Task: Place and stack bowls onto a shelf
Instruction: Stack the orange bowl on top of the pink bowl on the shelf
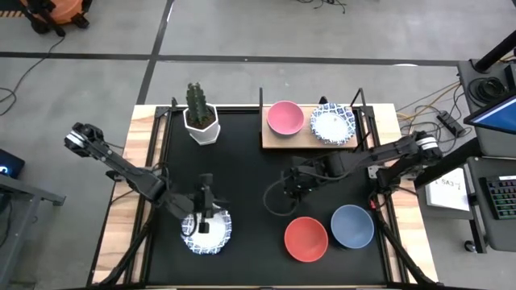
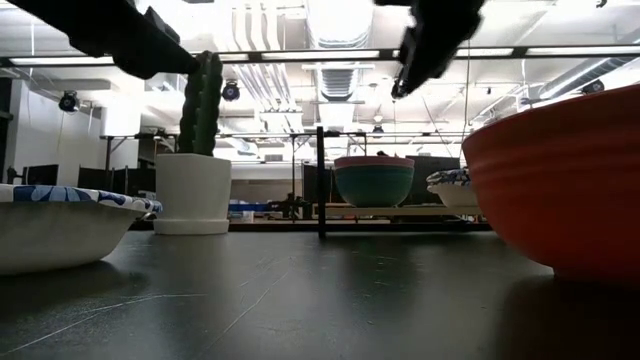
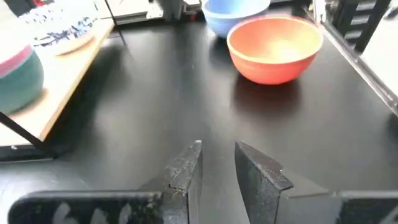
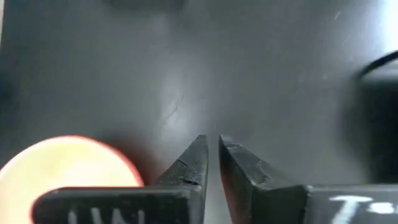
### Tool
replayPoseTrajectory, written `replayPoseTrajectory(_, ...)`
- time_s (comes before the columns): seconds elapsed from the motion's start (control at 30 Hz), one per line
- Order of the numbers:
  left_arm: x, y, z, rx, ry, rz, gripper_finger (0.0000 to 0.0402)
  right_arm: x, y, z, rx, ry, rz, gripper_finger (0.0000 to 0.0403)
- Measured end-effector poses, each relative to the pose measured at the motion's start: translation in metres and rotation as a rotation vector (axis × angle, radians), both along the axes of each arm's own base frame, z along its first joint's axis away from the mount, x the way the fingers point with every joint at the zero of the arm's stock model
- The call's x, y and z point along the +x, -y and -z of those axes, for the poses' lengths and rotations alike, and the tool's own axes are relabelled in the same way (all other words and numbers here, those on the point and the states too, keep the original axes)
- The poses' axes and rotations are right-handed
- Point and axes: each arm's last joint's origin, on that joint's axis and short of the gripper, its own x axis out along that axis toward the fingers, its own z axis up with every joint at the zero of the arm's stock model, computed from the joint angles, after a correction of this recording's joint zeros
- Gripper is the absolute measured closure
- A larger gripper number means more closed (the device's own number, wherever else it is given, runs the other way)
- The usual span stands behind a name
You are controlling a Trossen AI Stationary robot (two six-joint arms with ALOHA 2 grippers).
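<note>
The left gripper (image 1: 206, 211) hangs over the near-left part of the black tabletop (image 1: 242, 177), directly above a white bowl with a blue patterned rim (image 1: 207, 233). In its wrist view its two dark wedge-shaped fingers (image 3: 184, 171) stand a narrow gap apart with nothing between them. The right gripper (image 1: 289, 187) is near the table's middle, above bare black surface; its fingers (image 4: 186, 165) are likewise only a thin slit apart and hold nothing, and a black cable (image 1: 276, 197) hangs in a loop from the arm just beside it.

To the near right of the right gripper sit two plain, smooth round bowls, touching or nearly so: a red bowl (image 1: 305, 239) and a blue bowl (image 1: 351, 226). At the far side stands the shelf (image 1: 309, 138), a small rectangular light-wood board with thin black upright posts. On it rest a pink bowl (image 1: 285, 118) on the left and a second blue-patterned white bowl (image 1: 332, 122) with a scalloped rim on the right. In the low view the pink bowl appears nested in a green bowl (image 2: 373, 185), though only its side shows.

That makes six bowls in view: two patterned, four plain. A green columnar cactus (image 1: 196, 99) in a white faceted pot (image 1: 201, 126) stands at the far left, well apart from the shelf and from both grippers. The table's matte top is edged with pale wood.
</note>
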Motion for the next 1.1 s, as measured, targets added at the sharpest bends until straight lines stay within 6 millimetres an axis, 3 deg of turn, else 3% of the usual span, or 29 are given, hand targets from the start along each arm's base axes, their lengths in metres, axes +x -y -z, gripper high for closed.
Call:
replayPoseTrajectory(0.2, -0.019, -0.013, 0.0, -0.036, 0.068, -0.004, 0.0325, 0.021, 0.003, -0.005, -0.052, 0.023, -0.075, 0.032)
replayPoseTrajectory(0.43, -0.031, -0.029, 0.007, -0.053, 0.129, -0.032, 0.0325, 0.032, 0.001, -0.003, -0.073, -0.018, -0.115, 0.0286)
replayPoseTrajectory(0.87, -0.028, -0.044, 0.009, -0.06, 0.204, -0.096, 0.0325, 0.021, 0.0, -0.001, -0.023, -0.083, -0.139, 0.0282)
replayPoseTrajectory(1.1, -0.027, -0.046, 0.008, -0.037, 0.213, -0.1, 0.0325, 0.011, -0.015, 0.019, 0.121, -0.192, -0.129, 0.0295)
